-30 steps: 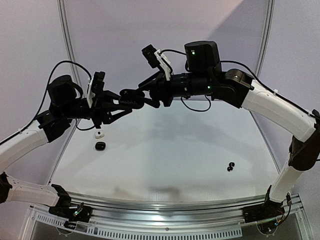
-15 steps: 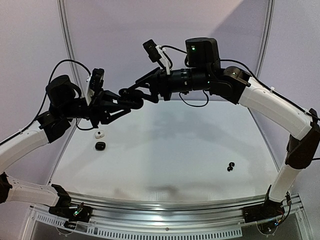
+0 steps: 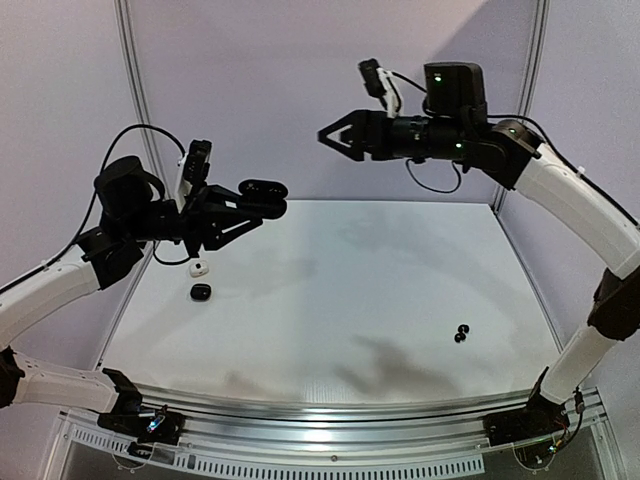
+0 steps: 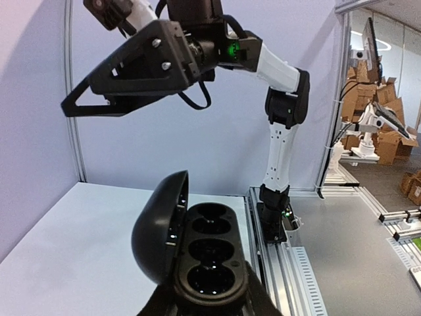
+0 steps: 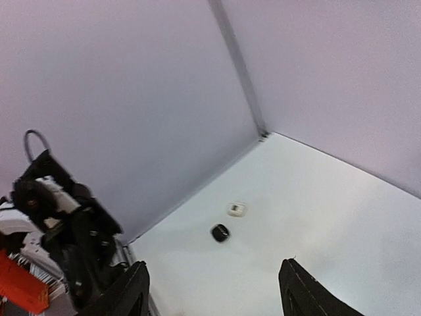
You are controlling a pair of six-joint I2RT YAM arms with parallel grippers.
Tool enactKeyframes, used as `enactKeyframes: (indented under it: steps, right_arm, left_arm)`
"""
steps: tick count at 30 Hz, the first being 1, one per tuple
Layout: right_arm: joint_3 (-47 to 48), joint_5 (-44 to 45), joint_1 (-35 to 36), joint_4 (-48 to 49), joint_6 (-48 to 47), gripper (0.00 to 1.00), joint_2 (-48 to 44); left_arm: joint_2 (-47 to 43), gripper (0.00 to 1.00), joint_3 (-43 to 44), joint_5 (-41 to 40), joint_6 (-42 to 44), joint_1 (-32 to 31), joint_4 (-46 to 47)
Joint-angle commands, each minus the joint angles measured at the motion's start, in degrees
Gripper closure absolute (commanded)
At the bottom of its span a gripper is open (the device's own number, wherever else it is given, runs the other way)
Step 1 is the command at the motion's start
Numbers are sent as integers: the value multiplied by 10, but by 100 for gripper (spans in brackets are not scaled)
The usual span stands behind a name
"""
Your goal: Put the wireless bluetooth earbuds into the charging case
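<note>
Left claw (image 3: 252,199) pinches the charging case (image 3: 265,187) aloft; my right claw (image 3: 325,136) hangs spread and empty, earbuds (image 3: 460,334) down on the table (image 3: 330,290). Left wrist: lid (image 4: 161,227) tipped back, wells (image 4: 210,253) bare for loading. Right wrist: my fingers (image 5: 128,296) apart, nothing between

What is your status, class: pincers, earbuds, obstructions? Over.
Left pincer shut on open charging case, aloft. Right pincer open, empty, raised. Black earbuds on table, not yet inserted. Nothing in the way.
</note>
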Motion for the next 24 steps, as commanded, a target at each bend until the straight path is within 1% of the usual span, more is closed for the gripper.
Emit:
enactKeyframes:
  steps: [1, 3, 4, 6, 8, 11, 12, 15, 16, 19, 24]
  right_arm:
    - [-95, 119, -41, -82, 69, 32, -75]
    - [-127, 117, -42, -73, 70, 31, -100]
    - [-134, 132, -43, -96, 71, 30, -112]
    - [-143, 196, -58, -165, 76, 29, -124]
    - [-151, 268, -86, -264, 103, 29, -127]
    - [-216, 304, -141, -361, 133, 30, -129]
    - [-247, 317, -157, -379, 144, 31, -132]
    - [-357, 277, -214, -380, 151, 49, -138]
    - [-388, 269, -226, -374, 151, 53, -139]
    - [-449, 259, -239, -348, 145, 60, -125]
    - [-467, 255, -252, -316, 124, 65, -73]
  left_arm:
    - [-15, 100, -15, -14, -14, 8, 23]
    - [-14, 100, -17, -18, -15, 10, 23]
    - [-15, 100, -18, -21, -16, 10, 24]
    - [-16, 100, -21, -30, -18, 11, 26]
    - [-19, 100, -28, -45, -21, 11, 32]
    - [-25, 100, -37, -60, -23, 12, 39]
    - [-27, 100, -39, -61, -23, 12, 40]
    - [-32, 100, -46, -63, -24, 11, 44]
    - [-33, 100, -47, -63, -23, 12, 44]
    - [-36, 100, -50, -63, -21, 13, 45]
    - [-38, 100, -49, -60, -19, 15, 43]
